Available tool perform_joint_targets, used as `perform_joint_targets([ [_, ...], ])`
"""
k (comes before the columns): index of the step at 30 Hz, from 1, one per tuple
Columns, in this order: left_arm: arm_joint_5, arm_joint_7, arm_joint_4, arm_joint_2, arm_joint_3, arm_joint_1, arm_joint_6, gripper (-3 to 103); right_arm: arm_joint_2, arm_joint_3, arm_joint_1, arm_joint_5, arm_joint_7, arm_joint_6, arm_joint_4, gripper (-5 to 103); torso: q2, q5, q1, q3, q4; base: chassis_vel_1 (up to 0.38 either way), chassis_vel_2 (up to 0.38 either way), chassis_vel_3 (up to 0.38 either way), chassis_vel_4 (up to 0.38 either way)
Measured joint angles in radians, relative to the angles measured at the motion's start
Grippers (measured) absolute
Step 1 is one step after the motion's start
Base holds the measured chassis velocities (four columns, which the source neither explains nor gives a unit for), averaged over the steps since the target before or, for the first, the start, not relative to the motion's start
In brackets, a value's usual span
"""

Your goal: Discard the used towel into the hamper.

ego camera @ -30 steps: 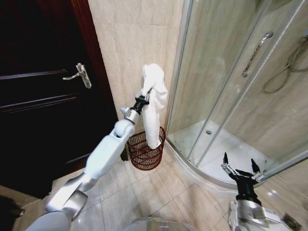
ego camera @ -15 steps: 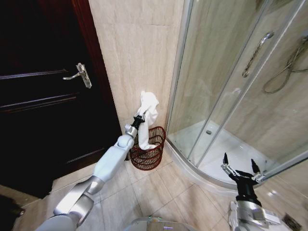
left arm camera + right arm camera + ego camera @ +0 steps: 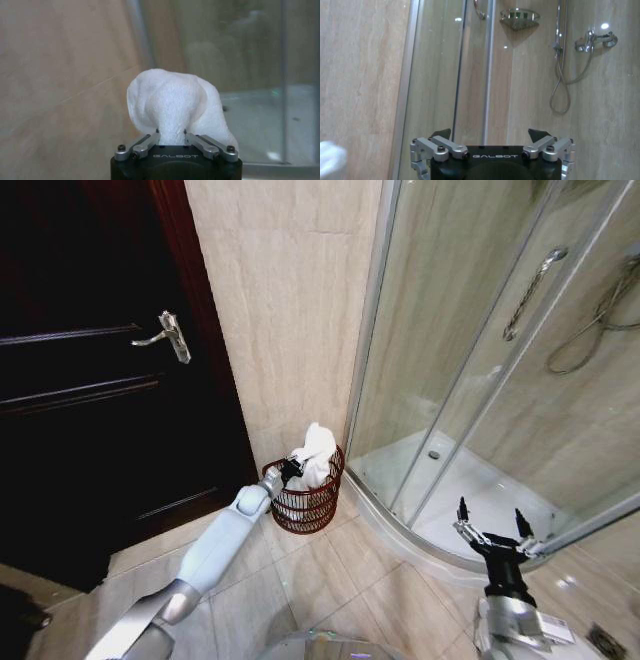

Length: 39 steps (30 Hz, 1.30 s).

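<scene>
A small round dark red-brown wire hamper [image 3: 304, 503] stands on the floor against the beige wall. The white towel [image 3: 317, 453] bunches up out of its mouth, its lower part down inside. My left gripper [image 3: 293, 467] reaches over the hamper's rim and is shut on the towel [image 3: 172, 108], which bulges up from between its fingers [image 3: 143, 143]. At the lower right of the head view my right gripper [image 3: 487, 532] is held up, open with nothing in it [image 3: 490, 135].
A dark wooden door [image 3: 90, 370] with a metal handle [image 3: 167, 336] is on the left. A curved glass shower enclosure [image 3: 480, 350] with a white tray [image 3: 470, 495] is on the right. Tiled floor [image 3: 300, 580] lies in front of the hamper.
My left arm has lowered the towel from high against the wall down into the hamper. The right arm has barely moved.
</scene>
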Motion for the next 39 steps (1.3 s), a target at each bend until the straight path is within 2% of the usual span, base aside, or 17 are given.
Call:
perform_joint_targets([
  [2, 0.030, 0.055, 0.064, -0.022, 0.021, -0.050, -0.009, 7, 0.000, 0.001, -0.003, -0.001, 0.000, 0.007, -0.013, 100, 0.000, 0.0001, 0.000, 0.000, -0.0004, 0.000, 0.000, 0.000, 0.000],
  [8, 0.063, 0.072, 0.197, -0.065, 0.077, -0.138, -0.007, 7, 0.000, 0.017, -0.004, 0.009, 0.004, 0.012, -0.028, 100, 0.000, 0.0000, 0.000, 0.000, -0.0006, 0.000, 0.000, 0.000, 0.000],
  [11, 0.112, 0.117, 0.203, -0.065, 0.098, -0.173, 0.095, 7, 0.000, 0.025, -0.004, 0.023, 0.006, 0.012, -0.039, 100, 0.000, 0.0000, 0.000, 0.000, -0.0004, 0.000, 0.000, 0.000, 0.000],
  [12, 0.112, 0.117, 0.203, -0.065, 0.098, -0.173, 0.095, 7, 0.000, 0.025, -0.004, 0.023, 0.006, 0.012, -0.039, 100, 0.000, 0.0000, 0.000, 0.000, -0.0004, 0.000, 0.000, 0.000, 0.000],
  [13, 0.124, 0.125, 0.192, -0.061, 0.105, -0.180, 0.141, 6, 0.000, 0.026, -0.003, 0.027, 0.007, 0.013, -0.046, 100, 0.000, 0.0000, 0.000, 0.000, -0.0002, 0.000, 0.000, 0.000, 0.000],
  [15, 0.142, 0.135, 0.188, -0.059, 0.111, -0.192, 0.181, 15, 0.000, 0.026, -0.002, 0.030, 0.007, 0.018, -0.059, 100, 0.000, 0.0000, 0.000, 0.000, -0.0001, 0.000, 0.000, 0.000, 0.000],
  [16, 0.142, 0.135, 0.188, -0.059, 0.111, -0.192, 0.181, 15, 0.000, 0.026, -0.002, 0.030, 0.007, 0.018, -0.059, 100, 0.000, 0.0000, 0.000, 0.000, -0.0001, 0.000, 0.000, 0.000, 0.000],
  [21, 0.152, 0.140, 0.187, -0.059, 0.122, -0.214, 0.208, 32, 0.000, 0.022, -0.002, 0.034, 0.007, 0.026, -0.079, 100, 0.000, 0.0000, 0.000, 0.000, -0.0002, 0.000, 0.000, 0.000, 0.000],
  [23, 0.149, 0.140, 0.178, -0.059, 0.125, -0.221, 0.223, 43, 0.000, 0.022, -0.001, 0.037, 0.007, 0.027, -0.082, 100, 0.000, 0.0000, 0.000, 0.000, -0.0003, 0.000, 0.000, 0.000, 0.000],
  [24, 0.147, 0.140, 0.175, -0.059, 0.125, -0.223, 0.226, 48, 0.000, 0.023, -0.001, 0.041, 0.007, 0.027, -0.082, 100, 0.000, 0.0000, 0.000, 0.000, -0.0002, 0.000, 0.000, 0.000, 0.000],
  [25, 0.147, 0.140, 0.175, -0.059, 0.125, -0.223, 0.226, 48, 0.000, 0.023, -0.001, 0.041, 0.007, 0.027, -0.082, 100, 0.000, 0.0000, 0.000, 0.000, -0.0002, 0.000, 0.000, 0.000, 0.000],
  [28, 0.141, 0.135, 0.168, -0.060, 0.122, -0.224, 0.229, 64, 0.000, 0.029, 0.000, 0.053, 0.007, 0.026, -0.080, 100, 0.000, 0.0000, 0.000, 0.000, -0.0002, 0.000, 0.000, 0.000, 0.000],
  [30, 0.140, 0.133, 0.164, -0.060, 0.121, -0.223, 0.230, 64, 0.000, 0.031, 0.000, 0.056, 0.007, 0.026, -0.080, 100, 0.000, 0.0000, 0.000, 0.000, -0.0002, 0.000, 0.000, 0.000, 0.000],
  [34, 0.134, 0.129, 0.147, -0.059, 0.119, -0.210, 0.234, 85, 0.000, 0.036, -0.001, 0.067, 0.008, 0.025, -0.077, 100, 0.000, -0.0001, 0.000, 0.000, -0.0003, 0.000, 0.000, 0.000, 0.000],
  [36, 0.132, 0.125, 0.143, -0.059, 0.117, -0.207, 0.234, 85, 0.000, 0.037, -0.001, 0.068, 0.008, 0.025, -0.076, 100, 0.000, 0.0000, 0.000, 0.000, -0.0003, 0.000, 0.000, 0.000, 0.000],
  [37, 0.124, 0.110, 0.139, -0.060, 0.114, -0.200, 0.231, 96, 0.000, 0.037, -0.002, 0.070, 0.009, 0.024, -0.074, 100, 0.000, -0.0001, 0.000, 0.000, -0.0003, 0.000, 0.000, 0.000, 0.000],
  [39, 0.114, 0.095, 0.134, -0.060, 0.110, -0.193, 0.223, 98, 0.000, 0.037, -0.002, 0.072, 0.009, 0.023, -0.071, 100, 0.000, -0.0001, 0.000, 0.000, -0.0003, 0.000, 0.000, 0.000, 0.000],
])
